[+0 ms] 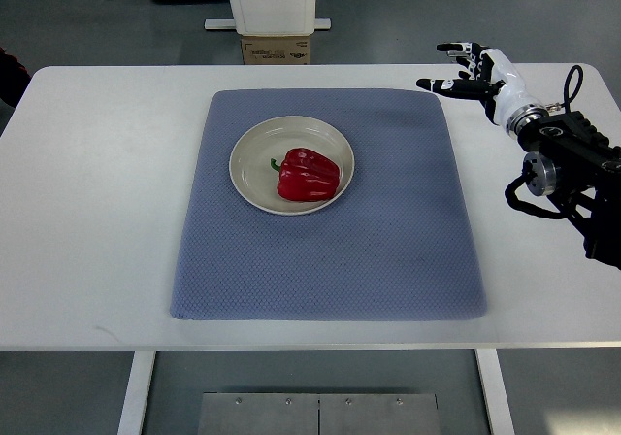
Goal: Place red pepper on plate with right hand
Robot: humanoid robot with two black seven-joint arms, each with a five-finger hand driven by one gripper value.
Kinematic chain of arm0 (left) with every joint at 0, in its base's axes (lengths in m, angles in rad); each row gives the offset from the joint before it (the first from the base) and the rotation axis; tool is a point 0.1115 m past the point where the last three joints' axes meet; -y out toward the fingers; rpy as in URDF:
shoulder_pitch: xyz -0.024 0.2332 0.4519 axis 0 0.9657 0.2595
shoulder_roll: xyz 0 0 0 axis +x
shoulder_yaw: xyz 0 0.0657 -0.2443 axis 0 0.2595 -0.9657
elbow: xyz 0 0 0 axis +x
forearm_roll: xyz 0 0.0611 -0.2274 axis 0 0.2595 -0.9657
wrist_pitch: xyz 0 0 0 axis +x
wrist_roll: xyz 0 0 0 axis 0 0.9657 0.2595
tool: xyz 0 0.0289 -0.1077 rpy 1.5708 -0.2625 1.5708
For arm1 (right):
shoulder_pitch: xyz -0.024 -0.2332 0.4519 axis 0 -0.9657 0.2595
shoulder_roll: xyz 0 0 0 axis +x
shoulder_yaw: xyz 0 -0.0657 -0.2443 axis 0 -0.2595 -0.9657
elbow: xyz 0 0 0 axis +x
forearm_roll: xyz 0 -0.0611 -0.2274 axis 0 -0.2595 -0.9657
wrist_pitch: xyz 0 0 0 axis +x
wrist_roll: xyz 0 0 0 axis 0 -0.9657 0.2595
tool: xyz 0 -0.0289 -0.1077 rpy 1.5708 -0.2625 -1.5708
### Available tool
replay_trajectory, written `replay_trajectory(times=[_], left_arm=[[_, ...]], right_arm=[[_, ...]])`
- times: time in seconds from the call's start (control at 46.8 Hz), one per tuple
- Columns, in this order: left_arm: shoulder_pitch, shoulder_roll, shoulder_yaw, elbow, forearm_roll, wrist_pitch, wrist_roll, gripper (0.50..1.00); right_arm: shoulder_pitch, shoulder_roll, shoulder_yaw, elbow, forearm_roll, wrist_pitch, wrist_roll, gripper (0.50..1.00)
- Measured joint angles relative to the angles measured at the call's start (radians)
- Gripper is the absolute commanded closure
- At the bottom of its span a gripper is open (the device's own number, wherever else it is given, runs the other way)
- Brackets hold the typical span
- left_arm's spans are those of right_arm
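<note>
Lying on the plate (254, 153), the red pepper (309, 174) sits well apart from the right robot hand (470, 69), fingers spread, empty.

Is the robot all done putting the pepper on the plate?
Looks done: the red pepper lies on the plate, which sits on the blue mat. The right hand is off to the side over the white table, fingers spread, holding nothing. Nothing seems left to do.
</note>
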Motion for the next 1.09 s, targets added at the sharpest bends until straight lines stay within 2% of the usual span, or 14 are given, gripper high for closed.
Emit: replay_trajectory(times=[0.321, 0.727, 1.09], left_arm=[[0.001, 0.0, 0.0, 0.0, 0.0, 0.0, 0.0, 0.5], [0.0, 0.0, 0.0, 0.0, 0.0, 0.0, 0.0, 0.5], [0.0, 0.0, 0.0, 0.0, 0.0, 0.0, 0.0, 0.5]], right_arm=[[-0.019, -0.002, 0.076, 0.001, 0.147, -0.001, -0.017, 0.5], [-0.1, 0.001, 0.26, 0.013, 0.186, 0.002, -0.015, 0.5], [-0.12, 0.007, 0.262, 0.018, 0.184, 0.018, -0.012, 0.5]])
